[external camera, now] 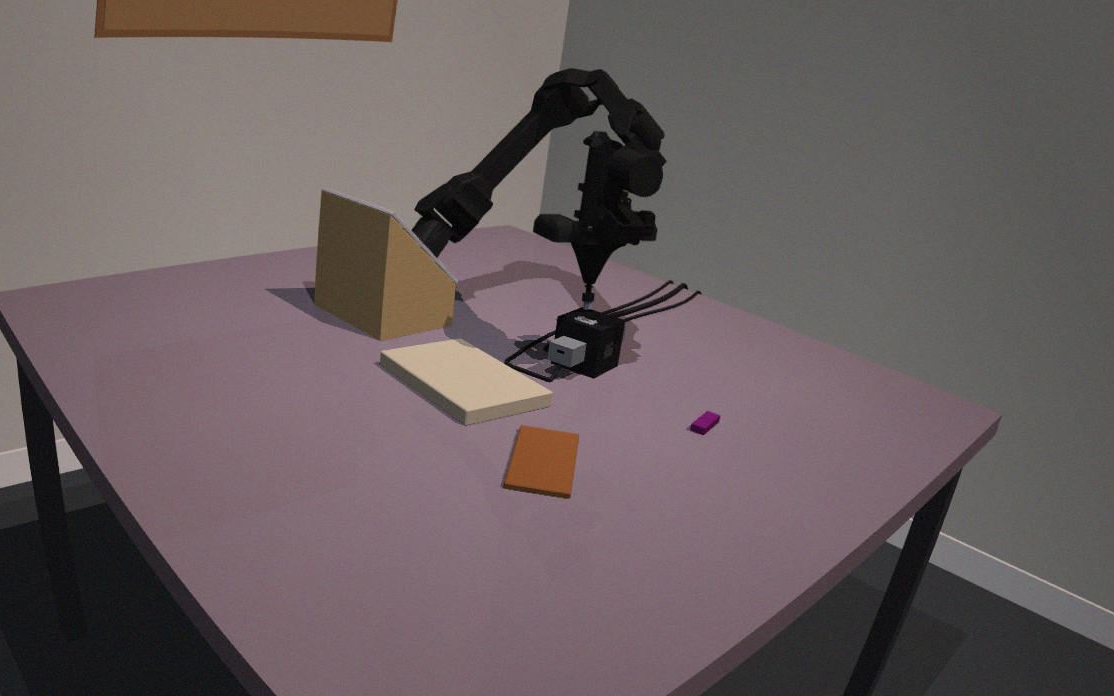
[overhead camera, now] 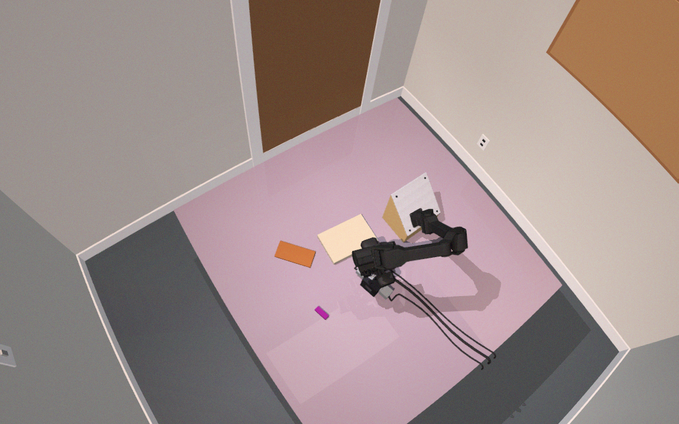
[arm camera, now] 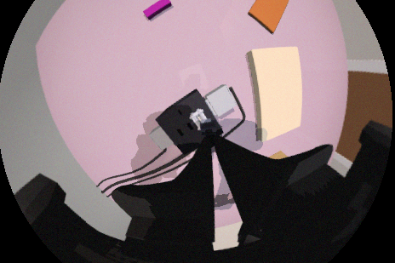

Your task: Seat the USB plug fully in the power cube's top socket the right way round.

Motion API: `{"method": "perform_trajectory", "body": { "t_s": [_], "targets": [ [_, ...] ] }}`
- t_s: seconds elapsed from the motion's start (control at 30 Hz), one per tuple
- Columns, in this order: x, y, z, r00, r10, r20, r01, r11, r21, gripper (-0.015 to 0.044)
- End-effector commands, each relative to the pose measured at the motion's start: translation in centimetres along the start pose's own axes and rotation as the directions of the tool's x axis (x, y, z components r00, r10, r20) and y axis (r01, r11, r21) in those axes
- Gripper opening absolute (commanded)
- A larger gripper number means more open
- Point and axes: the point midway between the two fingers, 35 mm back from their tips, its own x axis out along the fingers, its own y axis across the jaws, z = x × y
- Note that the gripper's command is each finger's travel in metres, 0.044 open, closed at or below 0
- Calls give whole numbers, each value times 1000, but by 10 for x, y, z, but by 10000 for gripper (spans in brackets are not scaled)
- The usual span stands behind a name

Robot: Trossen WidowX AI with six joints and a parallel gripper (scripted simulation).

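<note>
- The USB plug (external camera: pixel 585 302) is tiny, mostly hidden by the fingertips — orientation unreadable.
- The gripper (external camera: pixel 588 292) is clamped on it, just above the power cube (external camera: pixel 593 342).
- Cube's top socket (arm camera: pixel 197 117): contents indistinct.

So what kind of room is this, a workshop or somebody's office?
Probably a small, plain test room rather than a workshop: one table with a robot arm mounted on it, a brown door, a corkboard on bare walls, and only a few small items laid out.
</note>
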Motion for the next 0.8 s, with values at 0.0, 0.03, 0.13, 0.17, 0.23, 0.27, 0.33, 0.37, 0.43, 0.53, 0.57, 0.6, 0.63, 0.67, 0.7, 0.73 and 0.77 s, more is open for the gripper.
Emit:
{"method": "perform_trajectory", "body": {
  "t_s": [0.0, 0.03, 0.13, 0.17, 0.23, 0.27, 0.33, 0.37, 0.43, 0.53, 0.57, 0.6, 0.63, 0.67, 0.7, 0.73, 0.77],
  "targets": [
    [0, 0, 0, 1000, -1, 1, 0, 993, 117, 0],
    [0, 0, 0, 1000, -1, 1, 0, 990, 143, 0],
    [0, 0, 0, 1000, -1, 1, 0, 975, 220, 0],
    [0, 0, 0, 1000, -1, 1, 0, 969, 246, 0],
    [0, 0, 0, 1000, -1, 1, 0, 955, 296, 0],
    [0, 0, 0, 1000, -1, 1, 0, 947, 321, 0],
    [0, 0, 0, 1000, -1, 1, 0, 929, 370, 0],
    [0, 0, 0, 1000, -1, 1, 0, 919, 394, 0],
    [0, 0, 0, 1000, -1, 1, 0, 897, 442, 0],
    [0, 0, 0, 1000, -1, 1, 0, 860, 511, 0],
    [0, 0, 0, 1000, -1, 1, 0, 846, 533, 0],
    [0, 0, 0, 1000, -1, 1, 0, 832, 555, 0],
    [0, 0, 0, 1000, -1, 1, 0, 817, 577, 0],
    [0, 0, 0, 1000, -1, 1, 0, 801, 598, 0],
    [0, 0, 0, 1000, -1, 1, 0, 785, 619, 0],
    [0, 0, 0, 1000, -1, 1, 0, 769, 639, 0],
    [0, 0, 0, 1000, -1, 1, 0, 752, 659, 0]
  ]
}}
